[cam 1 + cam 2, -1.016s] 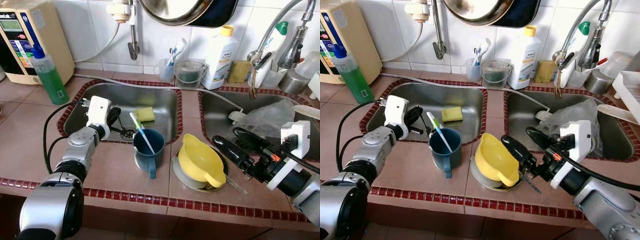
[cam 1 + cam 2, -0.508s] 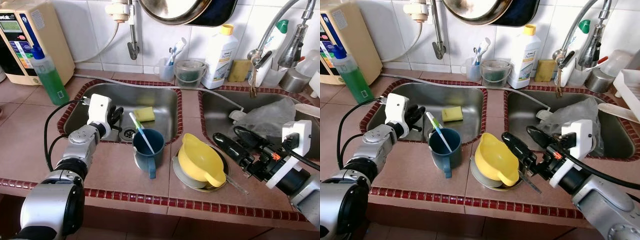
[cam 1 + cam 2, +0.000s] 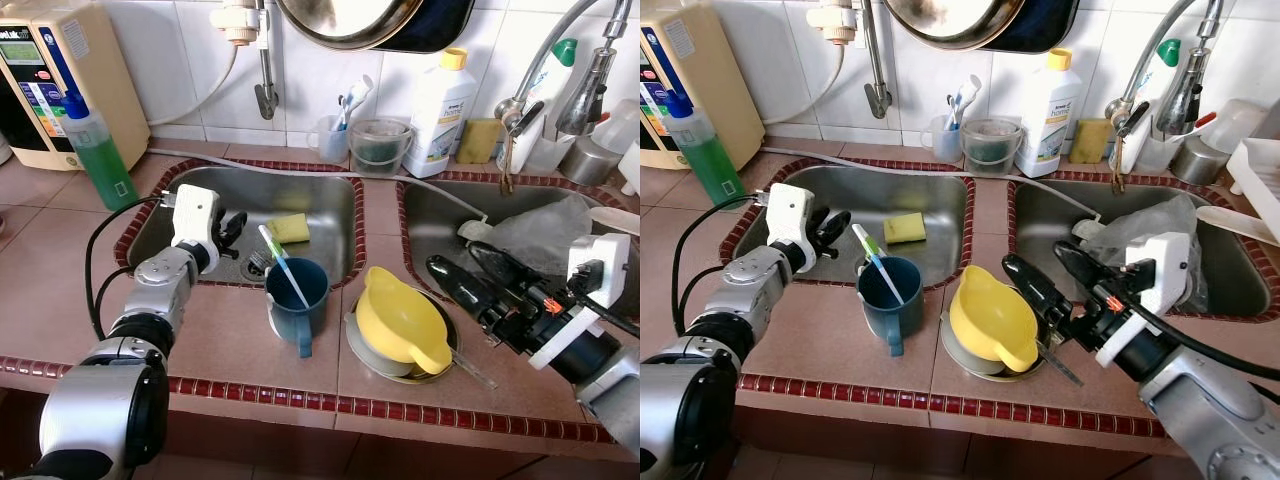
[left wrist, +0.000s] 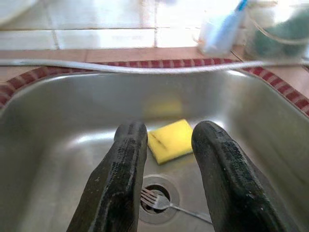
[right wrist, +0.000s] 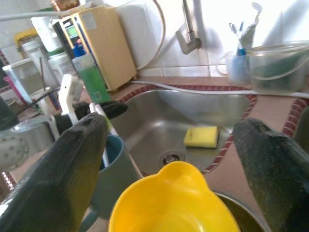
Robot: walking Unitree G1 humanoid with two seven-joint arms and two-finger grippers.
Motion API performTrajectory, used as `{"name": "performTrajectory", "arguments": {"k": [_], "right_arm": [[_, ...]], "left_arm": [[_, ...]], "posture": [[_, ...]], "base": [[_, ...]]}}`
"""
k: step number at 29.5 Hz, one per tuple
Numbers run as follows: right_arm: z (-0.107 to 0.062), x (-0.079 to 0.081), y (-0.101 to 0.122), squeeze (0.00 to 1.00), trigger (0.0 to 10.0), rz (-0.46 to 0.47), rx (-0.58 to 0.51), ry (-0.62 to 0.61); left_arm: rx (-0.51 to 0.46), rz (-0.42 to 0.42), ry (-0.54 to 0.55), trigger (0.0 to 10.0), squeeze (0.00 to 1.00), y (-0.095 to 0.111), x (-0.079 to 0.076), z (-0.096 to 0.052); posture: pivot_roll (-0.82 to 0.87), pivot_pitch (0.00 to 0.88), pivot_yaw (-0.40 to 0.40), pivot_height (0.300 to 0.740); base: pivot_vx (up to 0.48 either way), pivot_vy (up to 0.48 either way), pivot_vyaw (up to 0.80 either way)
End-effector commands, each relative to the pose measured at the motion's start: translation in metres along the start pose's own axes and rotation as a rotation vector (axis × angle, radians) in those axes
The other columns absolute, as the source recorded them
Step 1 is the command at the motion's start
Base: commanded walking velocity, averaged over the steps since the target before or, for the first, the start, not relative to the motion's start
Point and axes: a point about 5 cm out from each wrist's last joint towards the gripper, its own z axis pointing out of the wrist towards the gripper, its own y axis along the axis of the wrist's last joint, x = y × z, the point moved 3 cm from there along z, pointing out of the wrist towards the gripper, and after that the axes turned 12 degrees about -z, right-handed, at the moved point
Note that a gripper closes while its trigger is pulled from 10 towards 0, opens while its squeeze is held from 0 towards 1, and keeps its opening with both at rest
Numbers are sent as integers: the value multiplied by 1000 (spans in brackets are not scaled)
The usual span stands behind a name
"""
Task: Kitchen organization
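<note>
Hovering over sink, left gripper (image 4: 166,159) released short of sponge (image 4: 170,140): soft, light, squashy; pinch across short edges.

My blue mug (image 3: 297,296) hides the toothbrush's (image 3: 281,263) lower end, and the yellow bowl (image 3: 400,323) covers most of the plate (image 3: 452,326) under it.

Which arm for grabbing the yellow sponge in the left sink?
Left, probably. The left gripper hangs open over that basin, the yellow sponge framed between its fingers. The right gripper is open by the yellow bowl.
</note>
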Motion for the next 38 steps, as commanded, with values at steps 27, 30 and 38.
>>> {"name": "performTrajectory", "arguments": {"k": [27,30,38], "right_arm": [[44,-7,-33,0,10000,-230,-104,-227],[45,-10,-33,0,10000,-232,-110,-235],[53,-14,-34,0,10000,-231,-126,-238]], "left_arm": [[-105,151,-6,10000,0,19,25,-44],[-129,150,16,10000,0,23,28,-49],[-156,57,8,10000,1000,26,22,-63]], "posture": [[18,0,1,740],[32,0,-4,740],[60,0,-19,740]], "base": [[0,0,0],[0,0,0],[0,0,0]]}}
